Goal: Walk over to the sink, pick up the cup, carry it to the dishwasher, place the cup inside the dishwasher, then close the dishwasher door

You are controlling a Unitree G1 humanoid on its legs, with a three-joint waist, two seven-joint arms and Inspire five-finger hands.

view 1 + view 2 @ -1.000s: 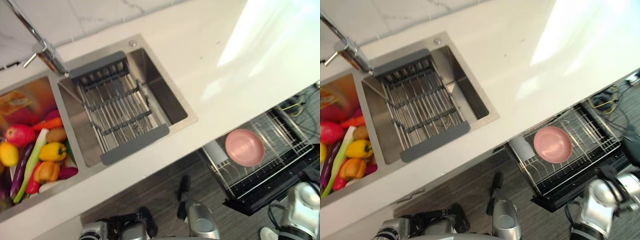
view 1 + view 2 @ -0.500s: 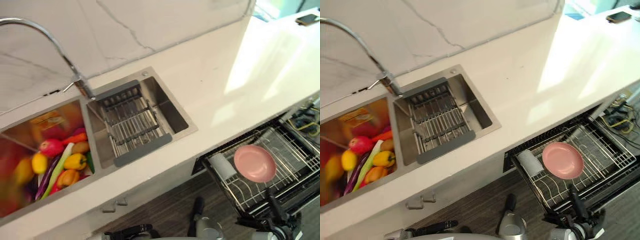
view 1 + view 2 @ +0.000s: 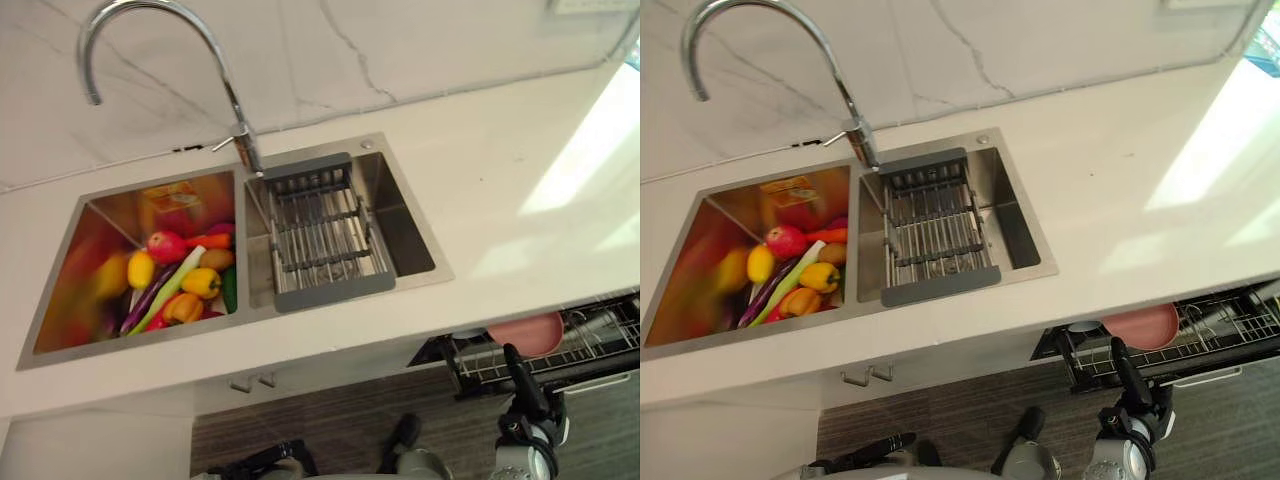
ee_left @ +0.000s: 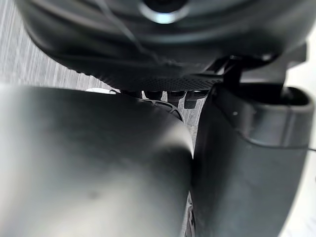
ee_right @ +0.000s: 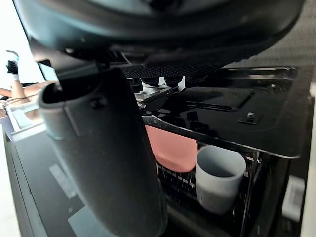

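The empty right hand (image 3: 1132,395), fingers (image 3: 1120,362) straight, hung at 5 o'clock by the rack (image 3: 1240,325) holding the cup (image 5: 219,177). Sliding the rack in before lifting the door (image 5: 24,187) seemed wise.

Layout as seen from the right hand (image 3: 1128,380). Just ahead of the hand, the dishwasher rack (image 3: 1230,325) juts out from under the counter (image 3: 1120,190). In the rack, the cup (image 5: 219,178) stands beside the plate (image 5: 173,148), on its left. Farther ahead and to the hand's left, two basins are set in the counter. The nearer basin (image 3: 1015,220) holds a drainer (image 3: 935,235), and the farther basin (image 3: 700,250) holds vegetables (image 3: 790,275). The faucet (image 3: 845,95) rises behind the basins, between them.
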